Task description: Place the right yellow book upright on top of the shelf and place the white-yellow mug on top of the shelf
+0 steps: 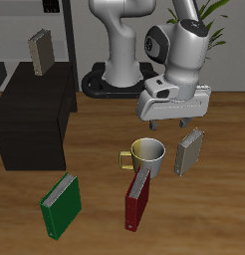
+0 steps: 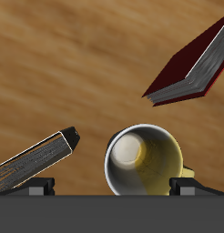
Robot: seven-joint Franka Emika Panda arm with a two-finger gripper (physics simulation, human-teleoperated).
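Note:
The right yellow book stands upright on the flat top of the black shelf. The white-yellow mug stands upright on the wooden table, handle toward the shelf. My gripper is open and empty, hovering above and a little behind the mug, between it and the second grey-tan book. In the wrist view the mug shows its yellow inside between my spread fingertips, with the second grey-tan book beside it.
A red book stands just in front of the mug and also shows in the wrist view. A green book stands near the table's front edge, before the shelf. The robot base is behind.

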